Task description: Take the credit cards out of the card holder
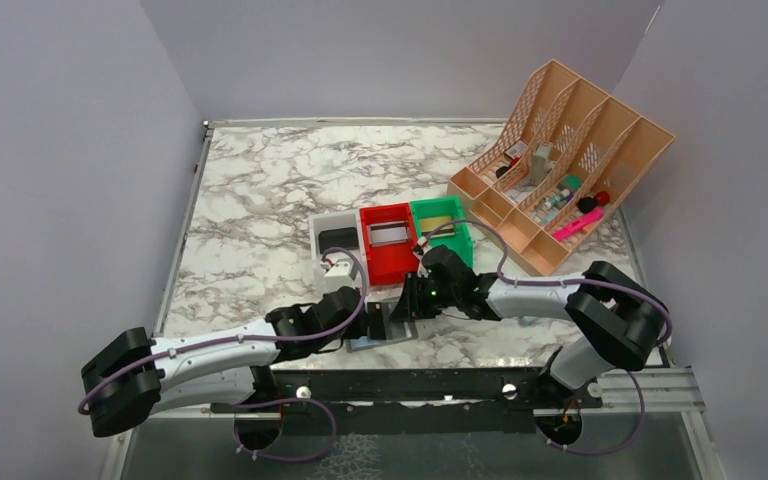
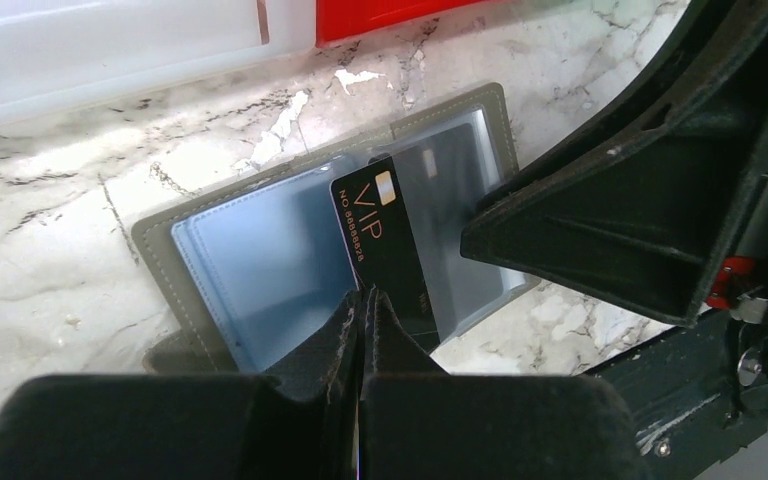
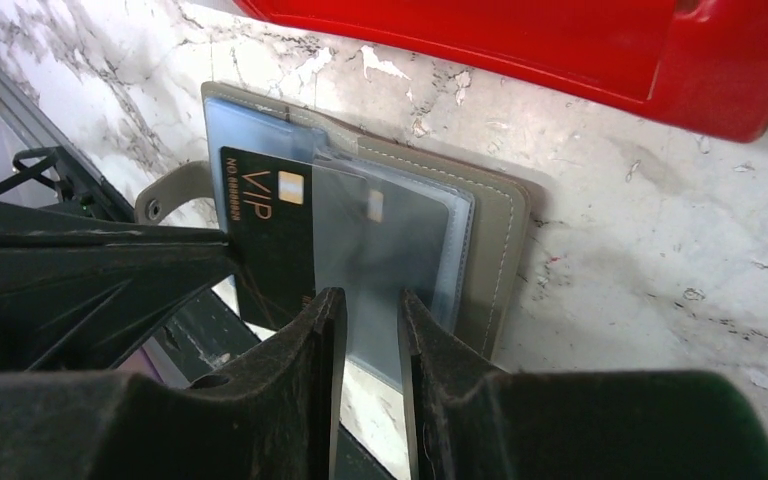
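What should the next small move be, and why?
Probably: the left gripper opens to let go of the black plastic VIP card. Its shut fingers seem to pinch the card's edge, while the card's other end lies under a clear sleeve of the open grey bifold card holder, which the right gripper touches or hovers just over, jaws apart.

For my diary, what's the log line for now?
left claw: shut on black VIP card | right claw: part open, on or just over clear sleeve | card holder: open

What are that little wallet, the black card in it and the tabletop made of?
The card holder looks like grey leather or imitation, matte, with pale stitching along its edge; its inner sleeves are clear, shiny plastic. The black card seems glossy plastic with gold VIP lettering. The table has a marble pattern, possibly printed.
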